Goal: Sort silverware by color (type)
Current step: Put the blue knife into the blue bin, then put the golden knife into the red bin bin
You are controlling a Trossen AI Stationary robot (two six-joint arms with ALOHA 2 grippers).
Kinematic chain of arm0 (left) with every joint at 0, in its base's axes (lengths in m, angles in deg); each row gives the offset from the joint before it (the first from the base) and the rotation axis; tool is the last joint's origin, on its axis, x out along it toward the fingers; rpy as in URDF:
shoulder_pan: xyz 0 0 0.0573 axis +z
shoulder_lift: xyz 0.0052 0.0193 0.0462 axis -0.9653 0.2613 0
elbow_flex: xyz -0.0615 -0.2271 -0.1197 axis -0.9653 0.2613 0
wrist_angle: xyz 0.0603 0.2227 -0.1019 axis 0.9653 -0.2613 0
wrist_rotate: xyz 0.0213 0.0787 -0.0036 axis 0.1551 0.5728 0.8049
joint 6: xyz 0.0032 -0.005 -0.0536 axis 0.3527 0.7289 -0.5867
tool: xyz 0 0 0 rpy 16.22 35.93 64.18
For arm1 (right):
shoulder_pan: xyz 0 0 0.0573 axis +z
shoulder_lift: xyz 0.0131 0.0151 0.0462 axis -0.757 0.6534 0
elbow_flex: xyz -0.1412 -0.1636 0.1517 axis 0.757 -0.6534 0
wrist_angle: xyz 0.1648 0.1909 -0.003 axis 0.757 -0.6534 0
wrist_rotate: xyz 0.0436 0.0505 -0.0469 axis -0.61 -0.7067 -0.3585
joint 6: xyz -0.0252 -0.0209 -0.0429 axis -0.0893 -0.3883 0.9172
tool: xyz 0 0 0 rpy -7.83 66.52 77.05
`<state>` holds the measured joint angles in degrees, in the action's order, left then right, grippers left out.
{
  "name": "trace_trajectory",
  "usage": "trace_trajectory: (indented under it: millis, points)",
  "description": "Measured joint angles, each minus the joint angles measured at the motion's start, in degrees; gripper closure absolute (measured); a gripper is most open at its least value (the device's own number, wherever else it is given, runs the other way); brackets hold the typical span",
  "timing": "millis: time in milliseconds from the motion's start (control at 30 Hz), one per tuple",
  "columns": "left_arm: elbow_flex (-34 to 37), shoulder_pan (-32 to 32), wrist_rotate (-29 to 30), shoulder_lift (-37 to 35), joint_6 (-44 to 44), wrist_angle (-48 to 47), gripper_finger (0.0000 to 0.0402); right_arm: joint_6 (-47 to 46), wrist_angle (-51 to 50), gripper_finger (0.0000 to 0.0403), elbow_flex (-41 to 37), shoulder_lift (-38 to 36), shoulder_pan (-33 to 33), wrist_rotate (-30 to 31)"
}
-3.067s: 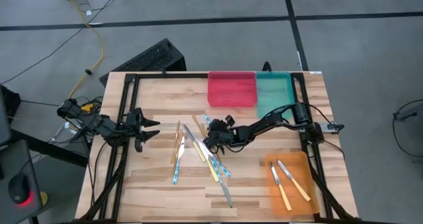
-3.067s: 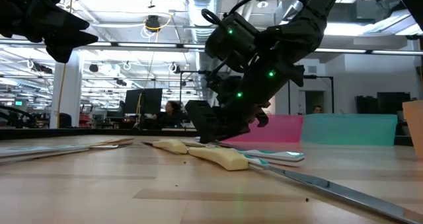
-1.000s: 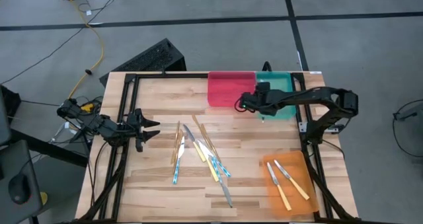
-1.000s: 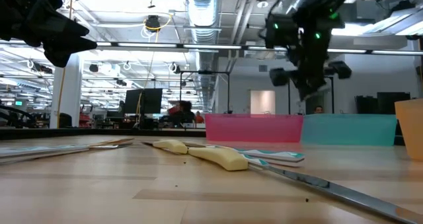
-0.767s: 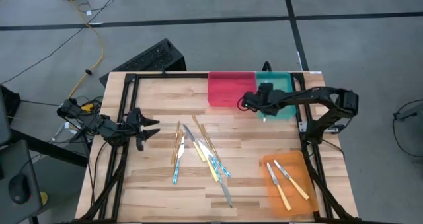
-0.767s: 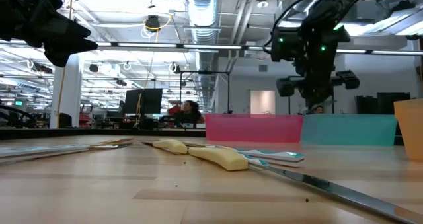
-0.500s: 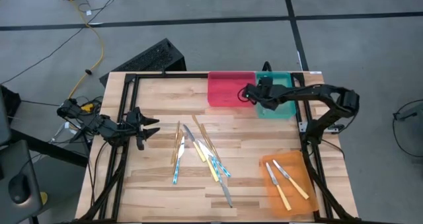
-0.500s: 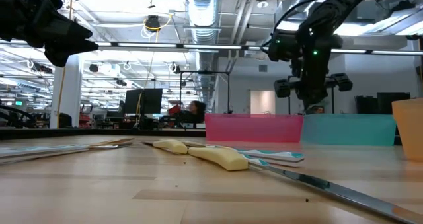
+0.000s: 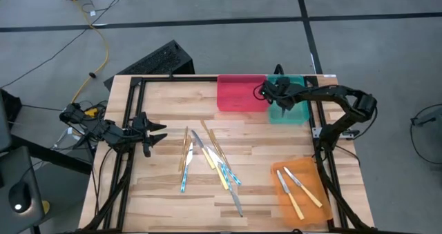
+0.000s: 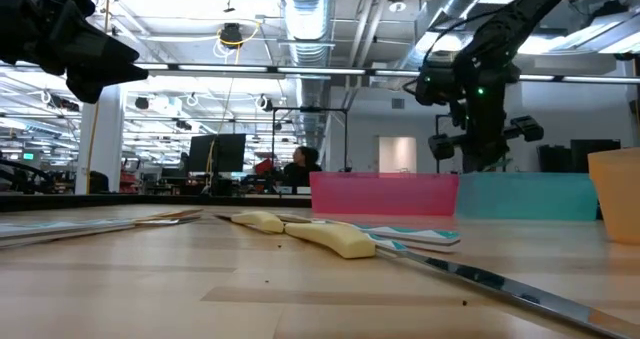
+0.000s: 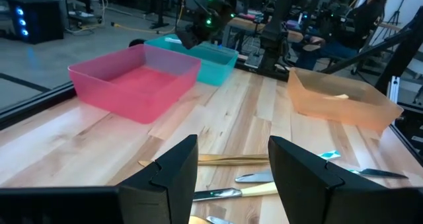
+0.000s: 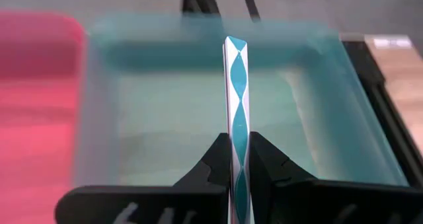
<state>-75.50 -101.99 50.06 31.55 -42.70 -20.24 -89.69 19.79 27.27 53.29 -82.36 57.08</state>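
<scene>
Wooden planks form the surface point(image 9: 166, 192), which is framed by dark rails and stands on a grey floor. At its far edge a red tray point(image 9: 242, 94) and a teal tray point(image 9: 295, 112) are set side by side, and an orange tray point(image 9: 309, 173) is kept at the near right, so that each colour of silverware is given its own place. Two yellow-handled knives point(image 9: 297, 192) are already laid in the orange tray. The right gripper point(image 12: 238, 159) is held above the teal tray and is closed on a teal-and-white patterned piece point(image 12: 236, 102), which is pointed into the tray; it is judged that this piece is about to be dropped there. The remaining silverware point(image 9: 210, 161) is left in a loose heap at the middle of the surface, mixed and partly crossed. The left gripper point(image 11: 231, 171) is kept waiting at the left side, with its jaws spread and nothing between them
</scene>
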Motion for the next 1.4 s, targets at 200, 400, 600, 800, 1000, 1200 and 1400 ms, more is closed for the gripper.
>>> trace_trajectory:
  millis: [200, 400, 600, 800, 1000, 1200, 1400]
  points:
    - [0.0, 0.0, 0.0, 0.0, 0.0, 0.0, 0.0233, -0.74, 1.09, 0.0348, -2.74, 0.02, -1.35, -0.79]
    - [0.0, 0.0, 0.32, 0.0, 0.0, 0.02, 0.0233, -0.48, 1.63, 0.0333, -3.83, 0.02, -3.36, -1.61]
    - [0.0, 0.0, 1.51, 0.0, 0.0, 0.02, 0.0233, 3.48, 4.17, 0.0331, -3.91, 0.02, -4.99, -4.5]
    - [0.0, 0.0, 1.49, 0.0, -0.02, 0.02, 0.0233, 7.83, 7.87, 0.0309, -3.91, 0.02, -5.25, -6.4]
    - [0.0, 0.0, 1.49, 0.02, -0.04, 0.02, 0.0233, 8.97, 7.72, 0.0242, -3.75, 0.02, -5.25, -7.72]
    - [0.0, 0.0, 1.01, 0.01, -0.56, 0.09, 0.0233, 15.79, 5.06, 0.0197, 0.45, -3.1, -3.49, -11.26]
    - [0.0, 0.0, -4.36, 0.02, 2.09, 2.94, 0.0233, 20.98, 0.28, 0.0196, 7.26, -12.05, 0.81, -10.72]
